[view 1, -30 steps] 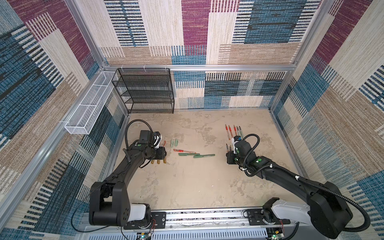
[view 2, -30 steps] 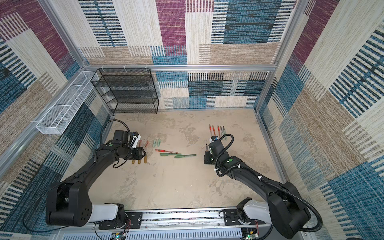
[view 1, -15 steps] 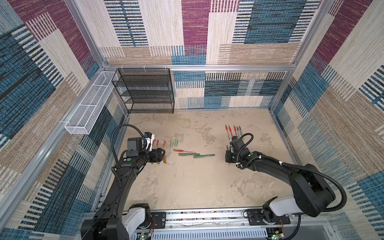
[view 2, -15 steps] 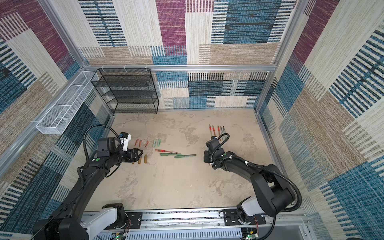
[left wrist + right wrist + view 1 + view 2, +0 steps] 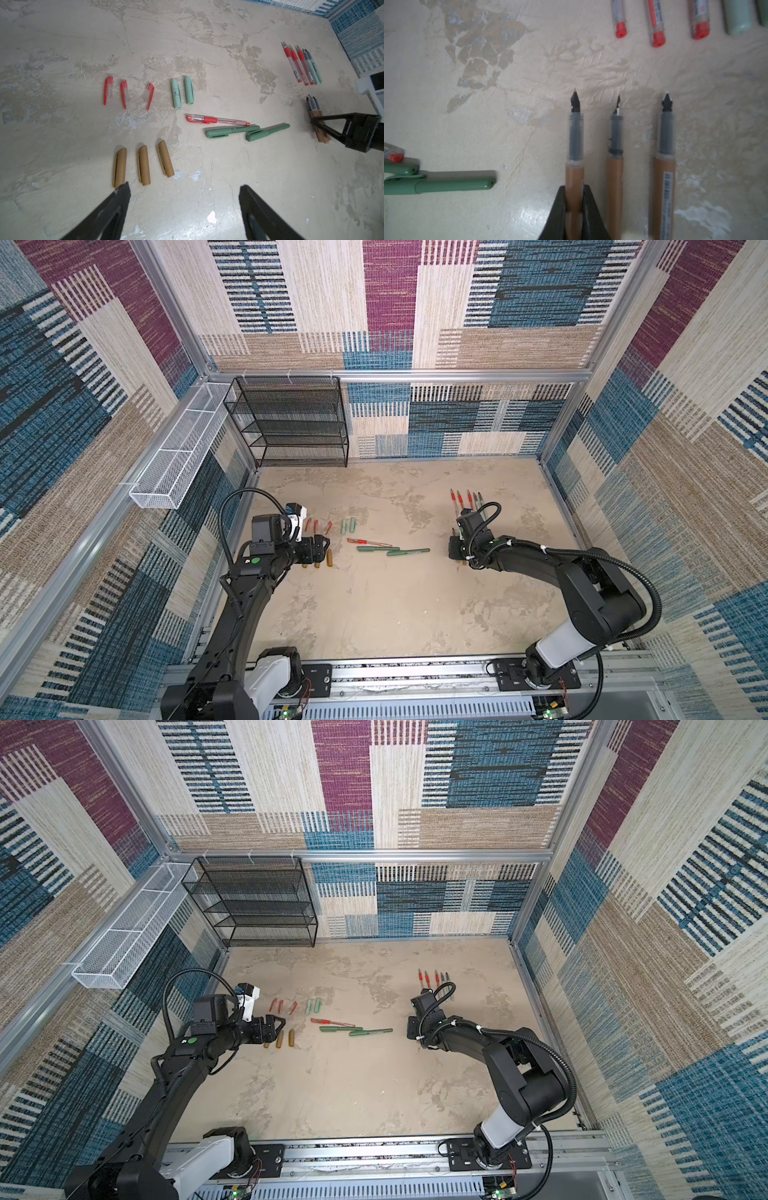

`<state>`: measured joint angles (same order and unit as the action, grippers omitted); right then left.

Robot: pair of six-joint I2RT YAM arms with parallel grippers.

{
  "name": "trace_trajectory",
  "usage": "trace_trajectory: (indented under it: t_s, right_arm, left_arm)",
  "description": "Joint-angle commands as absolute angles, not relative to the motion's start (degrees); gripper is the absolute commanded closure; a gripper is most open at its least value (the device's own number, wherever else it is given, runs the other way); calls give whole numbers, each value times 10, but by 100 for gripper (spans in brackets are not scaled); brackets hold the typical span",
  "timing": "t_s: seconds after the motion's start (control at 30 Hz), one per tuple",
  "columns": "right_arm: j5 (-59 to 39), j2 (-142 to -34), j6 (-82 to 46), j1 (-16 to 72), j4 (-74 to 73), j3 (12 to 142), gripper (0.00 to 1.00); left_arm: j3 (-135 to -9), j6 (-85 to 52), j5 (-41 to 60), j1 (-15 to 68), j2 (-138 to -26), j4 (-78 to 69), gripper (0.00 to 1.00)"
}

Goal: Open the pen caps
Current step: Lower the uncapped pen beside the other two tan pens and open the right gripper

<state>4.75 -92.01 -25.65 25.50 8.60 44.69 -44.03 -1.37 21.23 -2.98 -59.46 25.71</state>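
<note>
Three bronze pen caps point(image 5: 143, 165) lie in a row just ahead of my left gripper point(image 5: 184, 190), which is open and holds nothing; one fingertip point(image 5: 122, 189) overlaps the end of the outermost cap. Beyond them lie three red caps point(image 5: 123, 92) and two mint caps point(image 5: 176, 93). A capped red pen point(image 5: 218, 120) and two capped green pens point(image 5: 232, 131) lie mid-table. My right gripper point(image 5: 574, 199) is shut on a bronze pen barrel point(image 5: 574, 176), uncapped, beside two more bronze barrels point(image 5: 663, 187). In both top views the left gripper point(image 5: 322, 545) point(image 5: 279, 1025) hovers well above the bronze caps.
Uncapped red and mint barrels point(image 5: 467, 502) lie in a row at the back right. A black mesh shelf point(image 5: 291, 423) stands at the back left and a white wire basket point(image 5: 178, 460) hangs on the left wall. Tall walls close in the beige table point(image 5: 395, 605).
My left gripper's jaws have spread wide open and the left arm has risen higher, staying by the bronze caps. The right arm has shifted its pose while still gripping the barrel.
</note>
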Motion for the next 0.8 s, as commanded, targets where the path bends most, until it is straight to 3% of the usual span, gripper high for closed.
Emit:
trace_trajectory:
  t_s: [0.0,0.77]
  right_arm:
    - [60,-938,-253,255,81,461,94]
    - [61,-942,-262,255,104,472,79]
  left_arm:
    - [-441,-10,220,-31,-594,242,14]
    - [-447,-20,221,-35,-602,248,15]
